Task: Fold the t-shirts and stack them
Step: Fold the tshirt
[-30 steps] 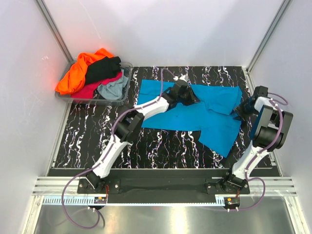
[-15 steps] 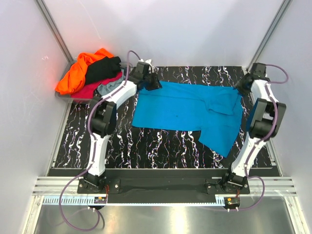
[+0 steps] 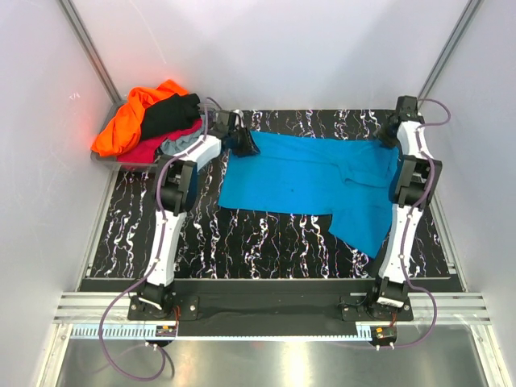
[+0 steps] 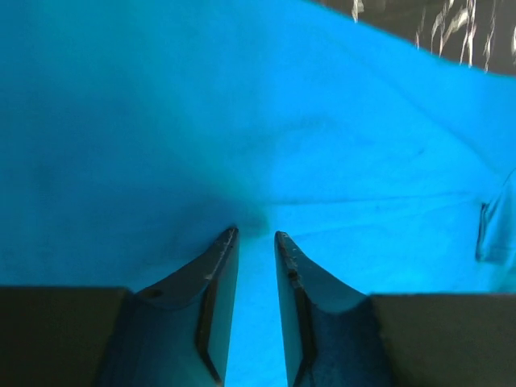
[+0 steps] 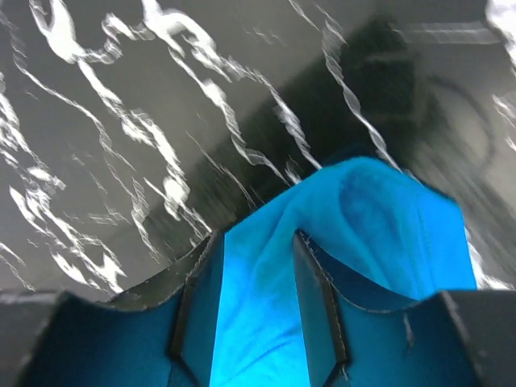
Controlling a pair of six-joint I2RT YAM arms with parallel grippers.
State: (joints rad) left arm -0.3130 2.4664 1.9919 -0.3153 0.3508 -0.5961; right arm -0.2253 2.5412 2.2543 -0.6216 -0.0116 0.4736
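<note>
Turquoise-blue t-shirt (image 3: pixel 306 177) spread nearly flat across the far half of the black, white-veined worktop (image 3: pixel 242 242), with one loose part trailing toward the near right. Left end effector (image 3: pixel 244 142) sits at the shirt's far-left corner; in the left wrist view its fingers (image 4: pixel 216 270) stand a narrow gap apart directly over blue cloth, and whether they pinch the fabric cannot be told. Right end effector (image 3: pixel 393 139) sits at the shirt's far-right corner; in the right wrist view a raised fold of the shirt fills the gap between its fingers (image 5: pixel 310 282) and bulges past the tips, but they are open and not grasping the cloth. At the far left, a clear plastic bin (image 3: pixel 137 164) holds the other t-shirts heaped together: orange (image 3: pixel 129 121), black (image 3: pixel 169 113), crimson-pink (image 3: pixel 149 151) and grey (image 3: pixel 187 147), the grey one just beside the left arm.
</note>
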